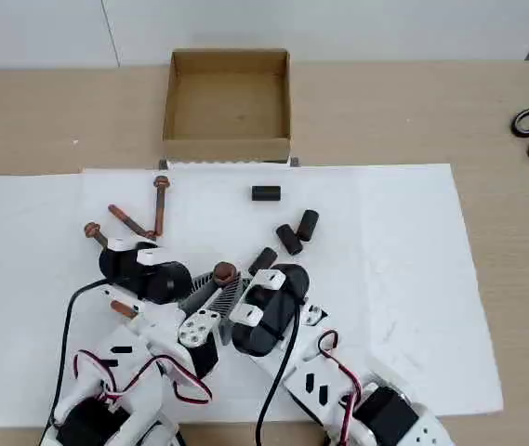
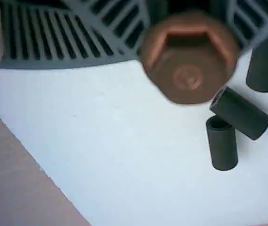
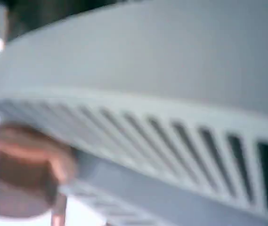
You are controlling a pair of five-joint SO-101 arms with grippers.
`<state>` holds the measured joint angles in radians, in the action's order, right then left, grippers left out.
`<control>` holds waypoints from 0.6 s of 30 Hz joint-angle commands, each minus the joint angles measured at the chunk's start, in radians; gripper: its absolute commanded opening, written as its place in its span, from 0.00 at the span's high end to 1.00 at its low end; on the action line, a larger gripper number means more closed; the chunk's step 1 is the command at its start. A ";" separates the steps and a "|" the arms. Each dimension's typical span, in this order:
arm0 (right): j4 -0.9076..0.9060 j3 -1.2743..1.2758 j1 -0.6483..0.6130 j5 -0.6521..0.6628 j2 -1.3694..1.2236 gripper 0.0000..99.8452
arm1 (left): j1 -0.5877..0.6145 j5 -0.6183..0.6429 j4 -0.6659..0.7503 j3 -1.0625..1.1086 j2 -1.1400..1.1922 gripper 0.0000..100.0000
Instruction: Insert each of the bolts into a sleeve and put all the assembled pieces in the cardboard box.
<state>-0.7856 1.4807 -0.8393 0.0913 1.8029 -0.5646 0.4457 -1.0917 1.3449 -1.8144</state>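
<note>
Left of centre on the white sheet (image 1: 403, 279), three loose bolts (image 1: 161, 204) lie near each other. Near the middle of the sheet, the left gripper (image 1: 216, 286) pinches a held bolt (image 1: 224, 273), head on top. The left wrist view shows that head face-on, which the high view does not. The right gripper (image 1: 264, 279) is just beside it; I can't tell its claw state, as the right wrist view is blurred. Four sleeves (image 1: 288, 239) lie mid-sheet. The cardboard box (image 1: 229, 139) sits toward the table's far edge.
</note>
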 commanded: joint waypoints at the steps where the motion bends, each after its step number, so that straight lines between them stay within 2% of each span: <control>1: 0.033 -0.089 0.001 0.011 0.010 1.00 | -0.003 -0.006 -0.034 0.008 -0.002 0.98; 6: 0.030 -0.081 0.041 0.011 0.010 1.00 | 0.046 -0.014 -0.037 0.013 0.002 0.75; 11: 0.024 -0.080 0.076 0.011 0.008 1.00 | 0.127 -0.057 -0.074 0.005 0.002 0.75; 18: 0.024 -0.038 0.081 0.011 0.008 1.00 | 0.138 -0.077 -0.074 -0.145 0.002 0.75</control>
<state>-0.7841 1.4714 -0.7687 0.0944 1.8044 -0.4281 0.3767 -1.1638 1.2835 -1.8067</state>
